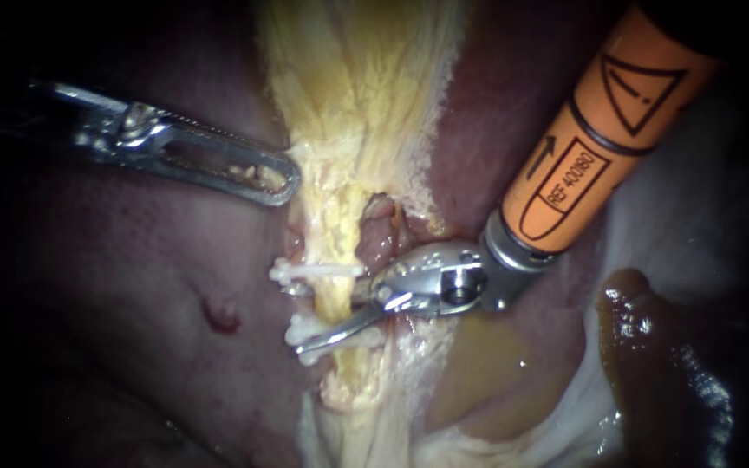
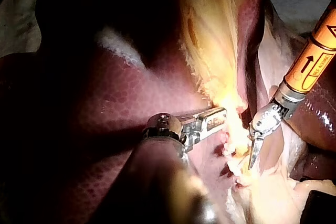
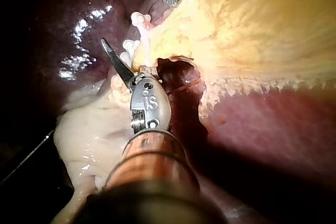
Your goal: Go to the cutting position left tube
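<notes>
Task item: the left tube [image 1: 333, 299] was located mid-field as a yellow strand running far to near, just left of a reddish stump [image 1: 381, 236].

Clips: a far clip [image 1: 315, 271] and a near clip [image 1: 322, 334] were seen set across the left tube, with a short bare stretch between them.

Right instrument: the right instrument [image 1: 335, 314] was seen entering from the far right. Its claw was spread. One blade was laid along the near clip, crossing in front of the tube. The other was passed behind the bare stretch, its tip showing just left of the tube.

Left instrument: the left instrument [image 1: 281, 180] was placed far and left of the clips, over the liver [image 1: 132, 286]. Its claw appeared pressed together on the edge of the pale yellow tissue [image 1: 357, 95].

Done: the approach was judged largely complete, as the spread blades were at clip level, at the tube.

Left: the blades were judged yet to be centred on the bare stretch, clear of the near clip. One blade lay behind the tube. No cut was seen in the tube.
</notes>
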`<state>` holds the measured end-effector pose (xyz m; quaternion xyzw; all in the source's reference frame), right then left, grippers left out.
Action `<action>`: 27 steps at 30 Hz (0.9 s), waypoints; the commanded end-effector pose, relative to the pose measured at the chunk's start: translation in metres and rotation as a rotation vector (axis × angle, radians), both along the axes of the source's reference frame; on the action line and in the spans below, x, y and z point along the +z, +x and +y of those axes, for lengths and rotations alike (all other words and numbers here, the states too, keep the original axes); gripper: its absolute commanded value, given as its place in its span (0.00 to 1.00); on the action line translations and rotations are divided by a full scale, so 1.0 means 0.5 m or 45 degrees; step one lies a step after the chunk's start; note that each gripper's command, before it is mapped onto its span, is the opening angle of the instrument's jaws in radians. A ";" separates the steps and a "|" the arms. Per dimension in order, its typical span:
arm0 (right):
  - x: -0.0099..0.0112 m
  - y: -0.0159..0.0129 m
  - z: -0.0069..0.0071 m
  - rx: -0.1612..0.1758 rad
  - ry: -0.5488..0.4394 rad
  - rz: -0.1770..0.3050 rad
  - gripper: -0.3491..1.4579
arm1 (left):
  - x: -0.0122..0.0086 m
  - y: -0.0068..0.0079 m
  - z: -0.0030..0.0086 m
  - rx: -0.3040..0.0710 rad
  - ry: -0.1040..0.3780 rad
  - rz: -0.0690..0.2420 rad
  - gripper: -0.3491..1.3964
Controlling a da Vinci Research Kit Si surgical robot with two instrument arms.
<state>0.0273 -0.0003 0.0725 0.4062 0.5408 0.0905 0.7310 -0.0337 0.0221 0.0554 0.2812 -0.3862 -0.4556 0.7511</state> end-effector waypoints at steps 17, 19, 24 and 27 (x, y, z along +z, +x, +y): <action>-0.0001 0.0043 0.0003 0.047 0.074 -0.005 0.96 | 0.0005 0.0006 0.0007 0.001 0.002 -0.001 0.00; -0.0007 0.0043 0.0001 0.051 0.079 0.005 0.97 | 0.0005 0.0007 0.0007 0.001 0.002 -0.001 0.00; -0.0033 0.0042 -0.0004 0.048 0.112 0.050 0.98 | 0.0006 0.0008 0.0008 -0.002 0.000 0.001 0.00; -0.0057 0.0041 -0.0002 0.036 0.129 0.082 0.98 | 0.0007 0.0010 0.0009 -0.001 0.000 0.001 0.00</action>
